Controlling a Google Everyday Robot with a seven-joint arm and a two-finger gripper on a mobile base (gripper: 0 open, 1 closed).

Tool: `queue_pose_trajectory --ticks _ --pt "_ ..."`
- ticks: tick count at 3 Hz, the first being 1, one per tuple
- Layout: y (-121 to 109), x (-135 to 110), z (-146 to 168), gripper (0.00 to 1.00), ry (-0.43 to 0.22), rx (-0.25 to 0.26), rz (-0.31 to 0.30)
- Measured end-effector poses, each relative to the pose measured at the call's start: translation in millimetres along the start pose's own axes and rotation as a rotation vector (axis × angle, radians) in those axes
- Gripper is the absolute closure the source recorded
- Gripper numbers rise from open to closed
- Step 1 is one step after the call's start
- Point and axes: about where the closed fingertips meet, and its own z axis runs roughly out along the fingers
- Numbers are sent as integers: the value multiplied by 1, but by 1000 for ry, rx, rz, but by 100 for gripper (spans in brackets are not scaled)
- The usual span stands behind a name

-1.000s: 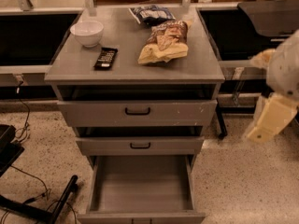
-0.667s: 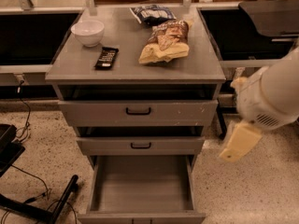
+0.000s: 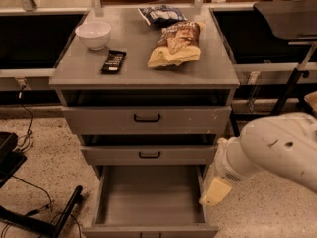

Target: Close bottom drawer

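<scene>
The single camera view looks down on the front of a grey metal cabinet (image 3: 148, 73) with three stacked drawers. The bottom drawer (image 3: 148, 200), a deep grey box with a low front panel, is the lowest of them. It stands pulled far out toward the camera, its bare floor exposed and nothing visible inside, and its front panel runs along the lower edge of the frame.

The closing has not begun, as far as the drawer's position shows, so the whole inward push is left.

The robot's cream-coloured gripper (image 3: 215, 191) hangs at the end of a thick white arm (image 3: 277, 148) that reaches in from the right. It is just beside the drawer's right wall, near the front corner. I cannot tell whether it touches the wall, but it is wide open and appears to hold nothing. By my reading it must get in front of the panel before it can push.

- Drawers: three. One is open. The middle drawer (image 3: 148, 154) and the tall top drawer (image 3: 147, 119) sit pushed in, each with one black bar handle.
- On the cabinet top:
  - one white round bowl (image 3: 94, 33)
  - one flat black rectangular object (image 3: 113, 61)
  - two snack bags, a yellow-and-brown crinkled bag (image 3: 176, 44) and a dark blue bag (image 3: 161, 15) behind it
- Robot: one arm and one gripper.
</scene>
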Motion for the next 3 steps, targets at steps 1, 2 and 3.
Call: queue_pose_trajectory --ticks 1,2,3 --pt "2 9 60 0 -77 -3 74" --pt "3 10 60 0 -76 -4 74" --pt "0 28 95 0 -38 -35 87"
